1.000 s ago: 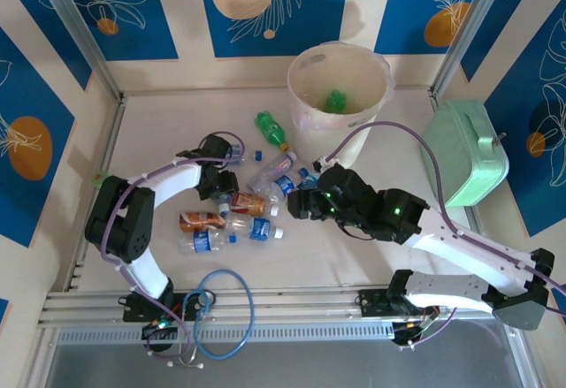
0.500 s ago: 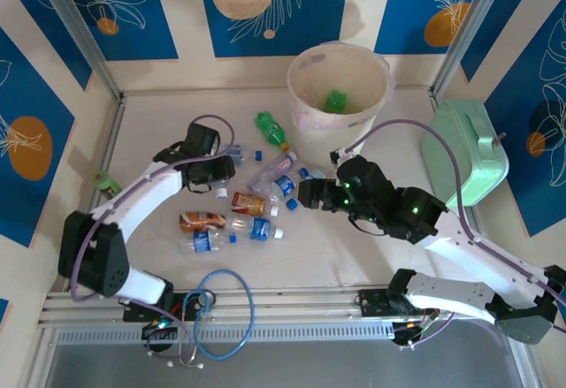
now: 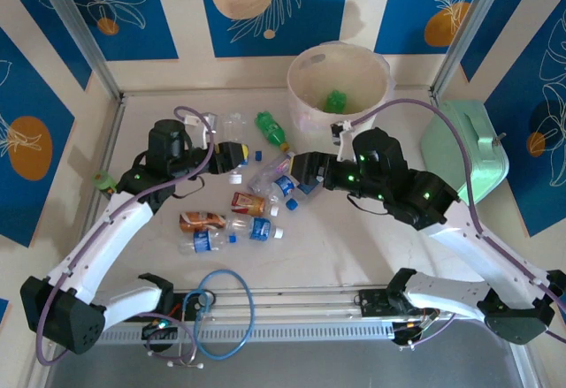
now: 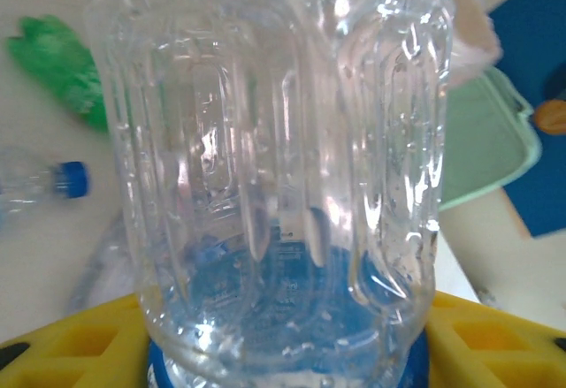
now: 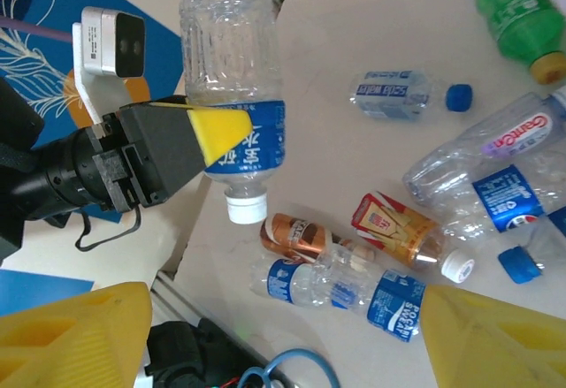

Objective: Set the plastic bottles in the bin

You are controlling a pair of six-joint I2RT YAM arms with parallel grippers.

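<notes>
One green bottle (image 3: 335, 101) lies in the bin (image 3: 305, 116). The left hand (image 3: 235, 151) clamps a clear bottle (image 5: 232, 43) above the table (image 3: 354, 247). The right hand (image 3: 299, 172) hangs open over the pile (image 3: 252, 204), so most of the job is left.

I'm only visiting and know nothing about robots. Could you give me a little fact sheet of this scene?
left fingers: closed on a clear bottle, at its blue label
right fingers: open, holding nothing
bin: a green bottle visible inside
table: loose bottles lying between the two arms
</notes>
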